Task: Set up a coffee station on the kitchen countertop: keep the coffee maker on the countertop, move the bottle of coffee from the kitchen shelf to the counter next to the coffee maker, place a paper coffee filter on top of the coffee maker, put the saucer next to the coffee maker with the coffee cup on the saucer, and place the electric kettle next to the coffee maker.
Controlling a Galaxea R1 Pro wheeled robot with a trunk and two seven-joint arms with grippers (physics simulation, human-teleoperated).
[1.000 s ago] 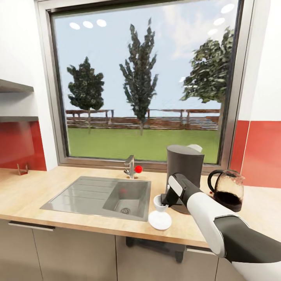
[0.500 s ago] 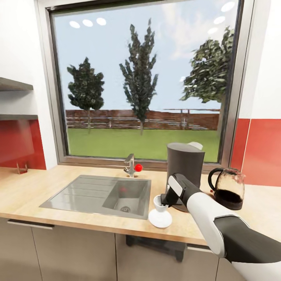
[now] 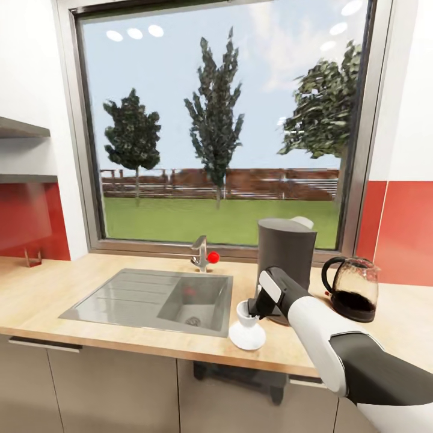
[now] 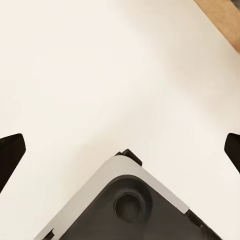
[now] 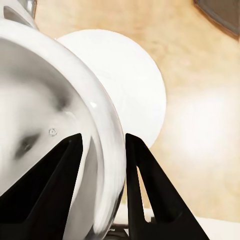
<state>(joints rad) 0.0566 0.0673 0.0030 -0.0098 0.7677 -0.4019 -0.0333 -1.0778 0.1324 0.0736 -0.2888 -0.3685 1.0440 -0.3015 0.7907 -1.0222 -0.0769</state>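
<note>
My right gripper (image 3: 257,311) clamps coffee cup (image 3: 245,311) wall above saucer (image 3: 246,338) beside coffee maker (image 3: 285,258); electric kettle (image 3: 352,288) placed; coffee jar unseen.

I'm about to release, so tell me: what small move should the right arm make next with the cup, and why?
Probably lower a touch, then open the jaws. The right gripper pinches the rim of the small white handled cup, which sits over the plain white round saucer beside the tall dark grey coffee maker. Whether the cup already touches the saucer is unclear.
</note>
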